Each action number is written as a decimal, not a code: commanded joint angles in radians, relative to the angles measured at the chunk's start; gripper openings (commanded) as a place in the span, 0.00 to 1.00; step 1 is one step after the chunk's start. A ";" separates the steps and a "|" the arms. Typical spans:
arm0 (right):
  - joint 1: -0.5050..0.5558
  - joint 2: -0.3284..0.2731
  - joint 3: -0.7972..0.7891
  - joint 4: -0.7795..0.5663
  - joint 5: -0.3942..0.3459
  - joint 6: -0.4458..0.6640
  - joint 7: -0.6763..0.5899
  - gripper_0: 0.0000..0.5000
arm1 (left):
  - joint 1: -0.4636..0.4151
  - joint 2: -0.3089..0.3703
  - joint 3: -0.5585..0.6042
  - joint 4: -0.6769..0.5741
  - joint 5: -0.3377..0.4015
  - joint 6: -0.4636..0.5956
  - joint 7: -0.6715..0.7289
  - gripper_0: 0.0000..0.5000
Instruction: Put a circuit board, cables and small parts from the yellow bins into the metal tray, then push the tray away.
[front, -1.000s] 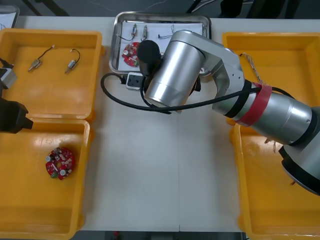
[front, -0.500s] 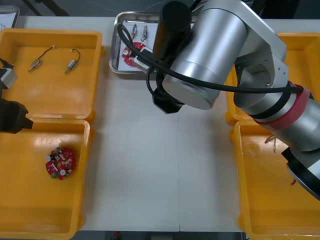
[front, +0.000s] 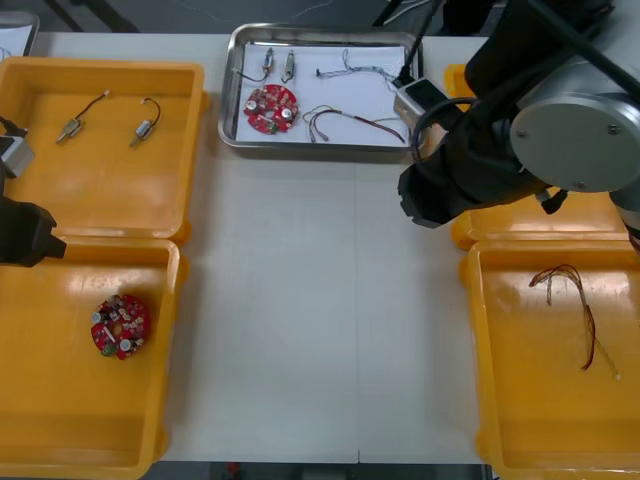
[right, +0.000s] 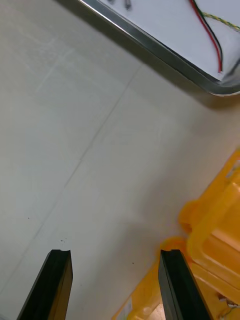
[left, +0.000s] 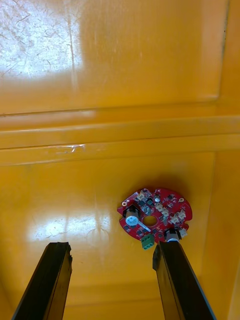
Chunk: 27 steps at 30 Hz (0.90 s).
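Metal tray (front: 228, 112) lies at the far middle of the surface (front: 320, 300), white inside, between the two far yellow bins. In it lie one round red circuit board (front: 271, 108) toward its left end and two small metal parts (front: 268, 60) side by side beyond the board. There are also two cables: a thin cable (front: 355, 70) along the far side and a red and yellow cable (front: 350, 120) nearer the front rim.

Just beside the tray's right front corner hangs the right gripper (right: 116, 255), its fingers (right: 59, 260) spread apart with nothing between them and pale surface beneath. In the right wrist view the tray's rim and an end of the red and yellow cable lie ahead of the fingers. The right arm (front: 560, 130) overhangs the far right bin (front: 520, 222) and hides most of it. The near right bin (front: 480, 350) holds one looped cable (front: 572, 300).

On the other side, the far left bin (front: 190, 150) holds two further metal parts (front: 80, 118), well apart from each other. The near left bin (front: 170, 350) holds the second circuit board (front: 120, 325). The left gripper (left: 112, 247) hangs over this bin at the surface's left edge, fingers parted and empty, the board just ahead of one fingertip.

Counted: four bins, two boards, four small parts, four cables, one of them hidden by the right arm.
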 joint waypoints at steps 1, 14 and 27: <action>0.083 -0.096 -0.108 -0.082 -0.029 0.004 -0.093 1.00 | 0.015 0.045 0.034 -0.024 -0.006 0.008 -0.091 1.00; 0.267 -0.209 -0.350 -0.091 -0.122 0.004 -0.125 1.00 | 0.015 0.045 0.034 -0.024 -0.006 0.008 -0.091 1.00; 0.381 -0.294 -0.460 -0.053 -0.108 0.004 -0.190 1.00 | 0.015 0.045 0.034 -0.024 -0.006 0.008 -0.091 1.00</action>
